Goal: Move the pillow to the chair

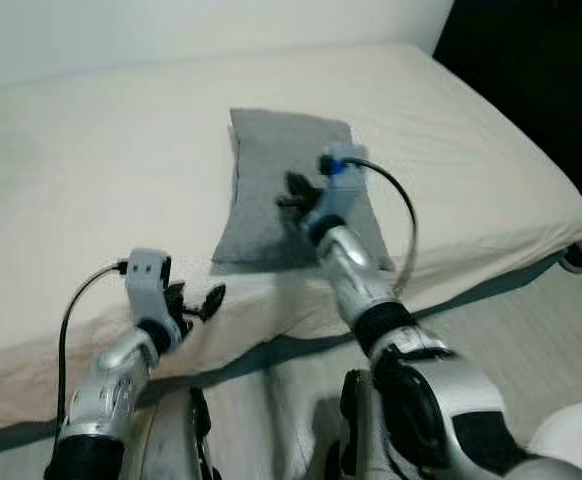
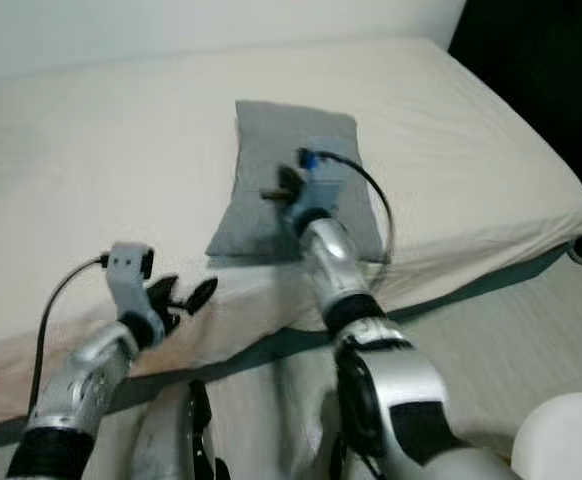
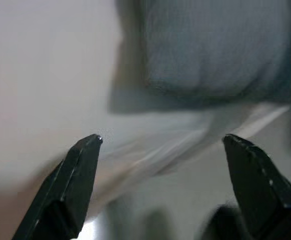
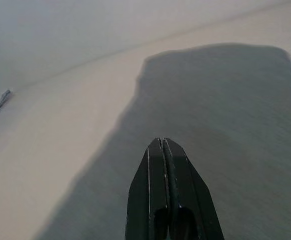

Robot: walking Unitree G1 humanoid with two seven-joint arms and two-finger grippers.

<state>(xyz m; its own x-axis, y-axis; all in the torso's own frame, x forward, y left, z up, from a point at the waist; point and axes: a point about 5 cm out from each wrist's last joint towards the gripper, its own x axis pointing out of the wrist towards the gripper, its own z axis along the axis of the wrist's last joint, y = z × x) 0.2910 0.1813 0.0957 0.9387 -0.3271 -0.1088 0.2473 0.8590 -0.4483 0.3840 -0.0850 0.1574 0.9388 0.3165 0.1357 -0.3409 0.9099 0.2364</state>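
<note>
Nearest, the floor (image 1: 531, 330) is seen at the foot of the bed, pale and wood-grained, with the robot's own torso and silver arms low in both eye views. A white rounded object (image 1: 576, 440) is cut off at the lower right corner; what it is cannot be told.

Just beyond, the left end effector (image 1: 203, 303) is held over the near edge of the bed (image 1: 91, 180), its 2 black fingers spread apart with nothing between them. From the left wrist view the same 2 fingertips (image 3: 88, 155) are shown wide apart, with the bed edge and the near end of the pillow blurred ahead of them.

Farther in, the right end effector (image 2: 276, 190) is stretched out over the grey pillow (image 1: 271, 175), above its middle part. Its fingers (image 4: 168, 190) are pressed together with nothing gripped, as the right wrist view makes plain, and the grey fabric is seen directly beneath and ahead of them. The tips do not touch the pillow.

The pillow lies flat on the cream sheet, toward the near side of the bed, its long side running away from the robot.

Beyond the bed a pale wall (image 1: 171, 30) is seen, and a dark area (image 1: 541, 60) lies to the right.
</note>
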